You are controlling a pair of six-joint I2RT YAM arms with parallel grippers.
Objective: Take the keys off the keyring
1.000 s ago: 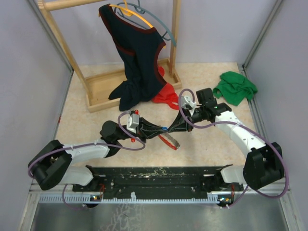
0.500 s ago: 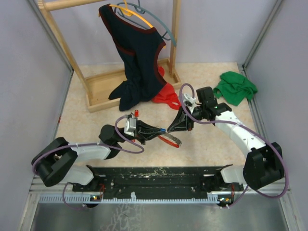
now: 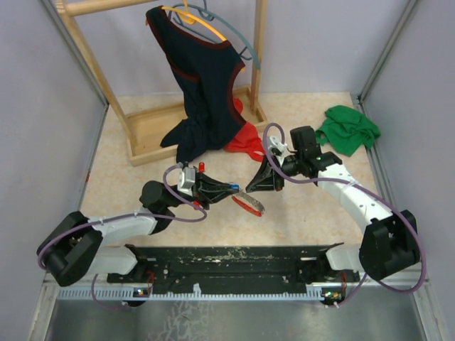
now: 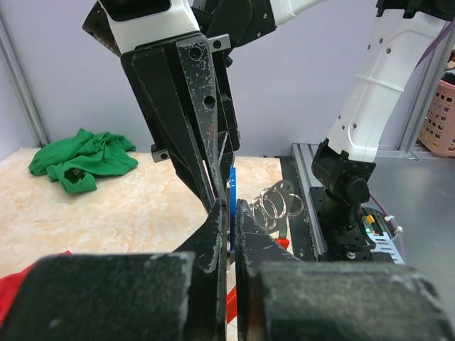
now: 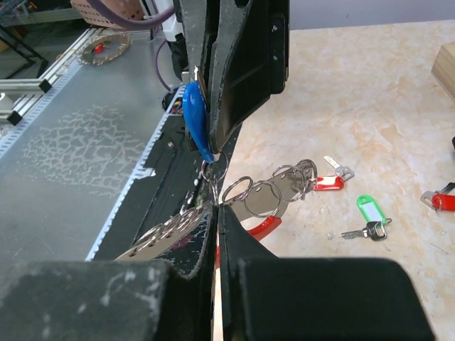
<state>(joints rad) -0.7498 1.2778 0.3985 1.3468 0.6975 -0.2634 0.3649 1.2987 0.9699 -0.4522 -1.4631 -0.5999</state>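
Note:
My left gripper is shut on the blue key, and its jaws pinch the plastic head. My right gripper meets it tip to tip and is shut on the keyring. The keyring's silvery strip with several split rings and its red loop hang just above the table. The blue key's small ring links down to the strip at my right fingertips. The rings also show in the left wrist view. A red key, a green key and another red key lie loose on the table.
A wooden rack with a dark garment on a hanger stands at the back left, with a red cloth at its foot. A green cloth lies at the back right. The black base rail runs along the near edge.
Both grippers have hardly moved, still joined at the blue key and the keyring. The left wrist has rotated somewhat.

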